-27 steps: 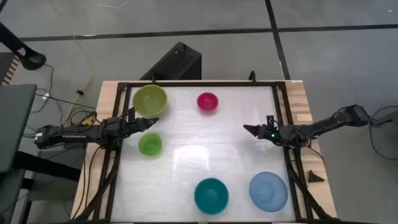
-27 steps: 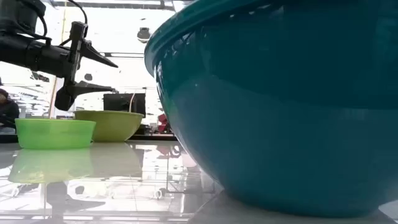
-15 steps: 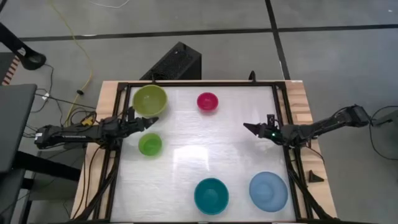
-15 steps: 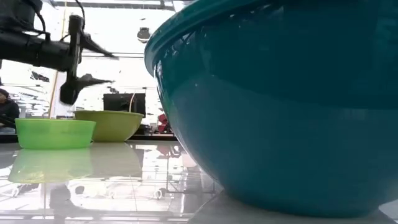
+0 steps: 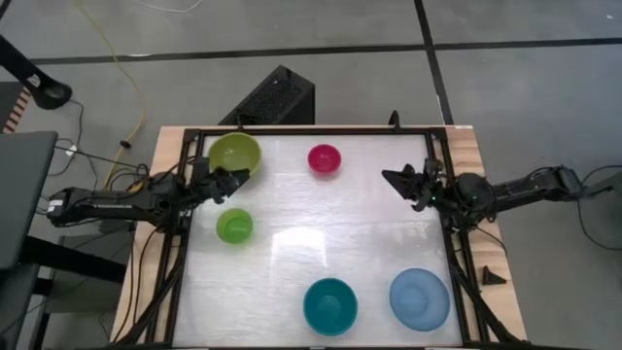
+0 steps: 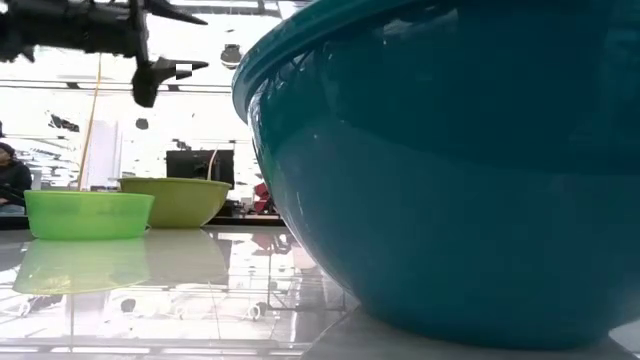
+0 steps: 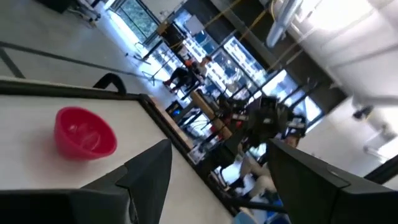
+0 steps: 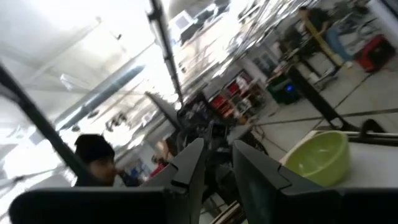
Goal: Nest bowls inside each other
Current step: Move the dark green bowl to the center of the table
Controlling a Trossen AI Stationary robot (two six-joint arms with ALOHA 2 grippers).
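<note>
Five bowls rest on their bases on the white table, all apart: olive-green (image 5: 234, 154) at the far left, magenta (image 5: 325, 157) far middle, small bright green (image 5: 234, 226) at the left, teal (image 5: 330, 305) near middle, light blue (image 5: 420, 297) near right. My left gripper (image 5: 236, 176) hangs open in the air between the olive-green and bright green bowls, high above them in the low view (image 6: 185, 40). My right gripper (image 5: 394, 178) hovers by the right rail with a narrow gap between its fingers and nothing in it.
A black frame (image 5: 311, 130) runs along the table's edges, with wooden strips (image 5: 473, 160) outside it. A black box (image 5: 277, 97) stands beyond the far edge. The teal bowl (image 6: 450, 170) fills most of the low view. A person (image 8: 93, 155) is in the room beyond.
My left gripper has risen well above the bright green bowl and drifted toward the far edge, close to the olive-green bowl, staying open. My right gripper has moved toward the far edge. No bowl has moved.
</note>
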